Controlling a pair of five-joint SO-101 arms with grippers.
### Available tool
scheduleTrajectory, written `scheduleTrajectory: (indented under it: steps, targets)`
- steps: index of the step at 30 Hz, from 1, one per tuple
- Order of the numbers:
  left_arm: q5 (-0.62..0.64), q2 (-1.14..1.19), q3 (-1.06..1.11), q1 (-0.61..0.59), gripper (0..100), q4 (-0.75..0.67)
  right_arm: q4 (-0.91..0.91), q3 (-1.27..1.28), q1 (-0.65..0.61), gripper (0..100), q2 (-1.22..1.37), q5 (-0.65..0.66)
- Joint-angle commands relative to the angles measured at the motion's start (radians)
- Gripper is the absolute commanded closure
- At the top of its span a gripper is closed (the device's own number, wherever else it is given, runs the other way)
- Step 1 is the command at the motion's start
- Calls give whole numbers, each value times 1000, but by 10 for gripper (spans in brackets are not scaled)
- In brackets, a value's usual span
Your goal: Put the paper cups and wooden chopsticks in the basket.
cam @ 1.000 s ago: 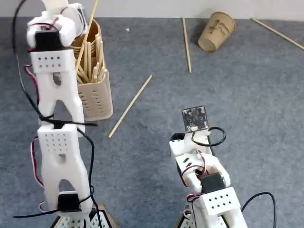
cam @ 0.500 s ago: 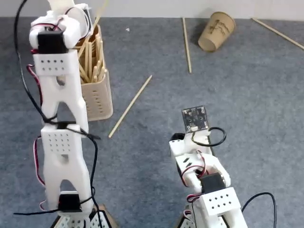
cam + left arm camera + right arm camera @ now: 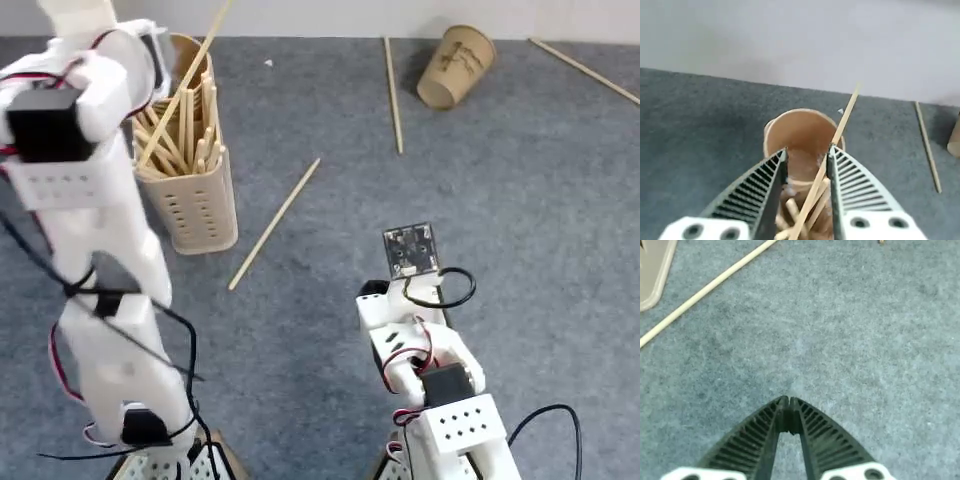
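My left gripper (image 3: 807, 149) has lifted off the basket (image 3: 200, 215), jaws parted, its chopstick (image 3: 847, 111) dropped in. My right gripper (image 3: 789, 402) rests closed and empty. The paper cup (image 3: 455, 65) at one o'clock still waits.

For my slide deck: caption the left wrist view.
Open left end effector poised over a chopstick basket, one wooden chopstick slanting past one finger.

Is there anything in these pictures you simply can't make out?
- High view: the left arm covers part of the basket, so the sticks inside cannot be counted.
- High view: the far chopstick runs off the right edge; its end is cut off.
- Left wrist view: the left tool covers the lower part of the basket.
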Motion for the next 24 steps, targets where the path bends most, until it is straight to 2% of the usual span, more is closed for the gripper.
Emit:
scheduleTrajectory:
  steps: [1, 3, 6, 9, 24]
  targets:
    - [-43, -211, 328, 7, 843, 11, 1, -35, -7, 978, -16, 11]
    - [-106, -303, 539, 54, 843, 8, 1, -35, -7, 978, -16, 11]
    - [-178, -375, 716, 88, 843, -48, 1, -35, -7, 978, -16, 11]
    - [-181, -372, 736, 76, 843, -98, 1, -35, -7, 978, -16, 11]
    - [-213, -168, 731, -24, 860, -123, 1, -35, -7, 978, -18, 11]
